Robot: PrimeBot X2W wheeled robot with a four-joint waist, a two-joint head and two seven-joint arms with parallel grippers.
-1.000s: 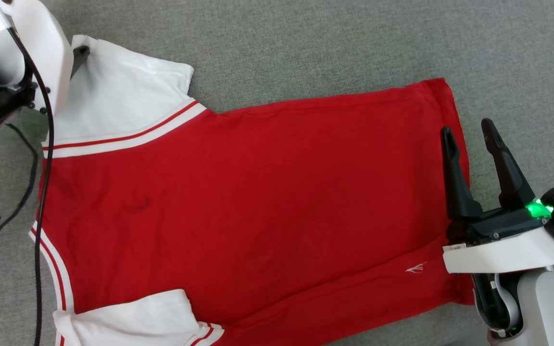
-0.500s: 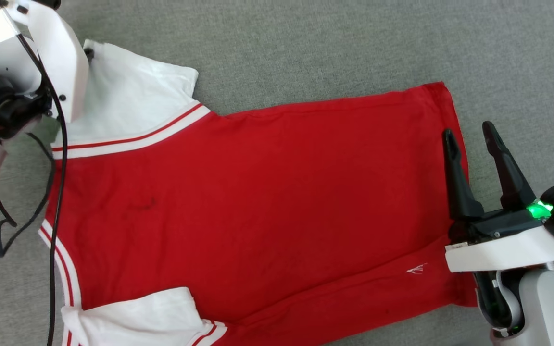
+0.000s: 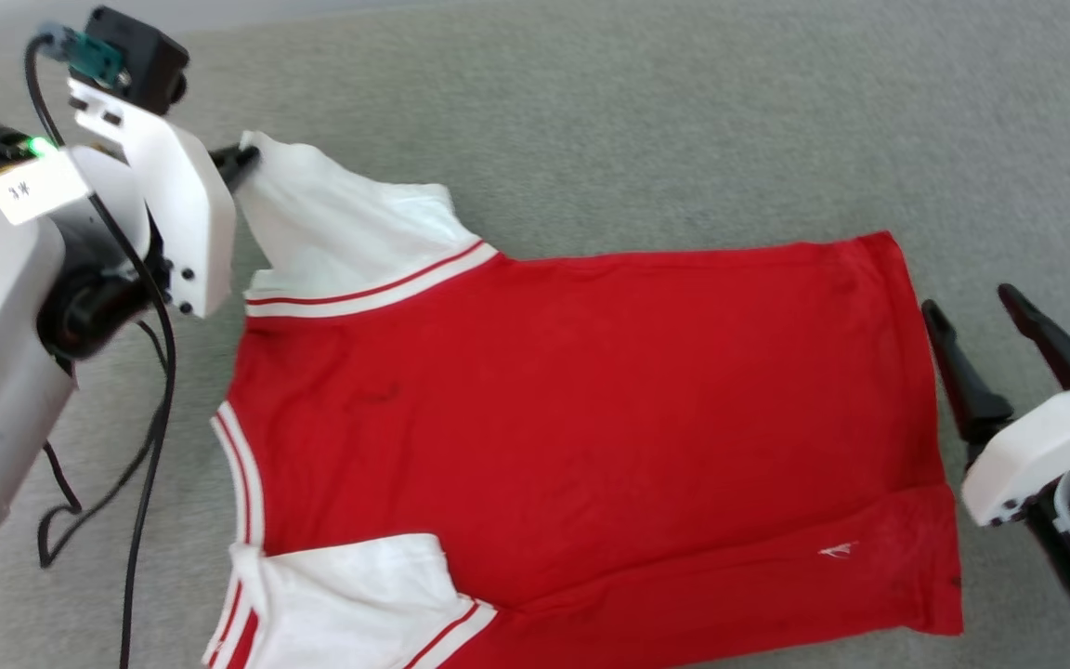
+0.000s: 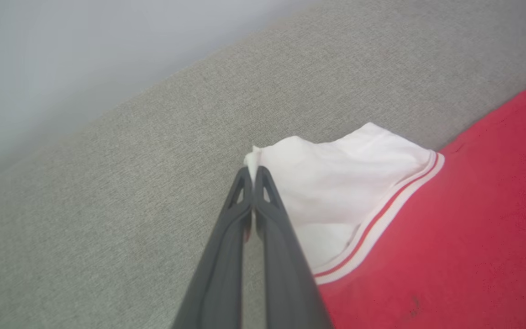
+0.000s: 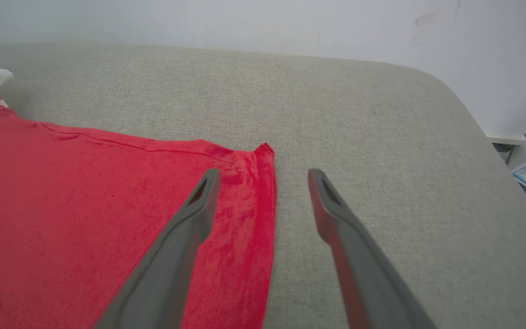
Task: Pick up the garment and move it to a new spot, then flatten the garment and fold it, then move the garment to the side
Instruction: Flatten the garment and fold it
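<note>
The garment point(image 3: 591, 418) lies spread on the grey cushion point(image 3: 684, 111). At its hem the right gripper point(image 3: 967, 299) stands open, empty; at its far sleeve the left gripper point(image 4: 254, 170) is clamped on the white corner. Flattening looks nearly done; folding and the move aside remain.

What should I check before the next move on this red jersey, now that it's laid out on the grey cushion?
1. Left gripper shut on the corner of the far sleeve: ok.
2. Right gripper holding the hem: not ok; it is open, one finger over the hem, the other over the grey fabric surface.
3. Body of the jersey T-shirt lying smooth: ok.
4. Near sleeve spread outward: not ok; it is folded onto the body.
5. Right fingers touching the cloth: cannot tell.
</note>
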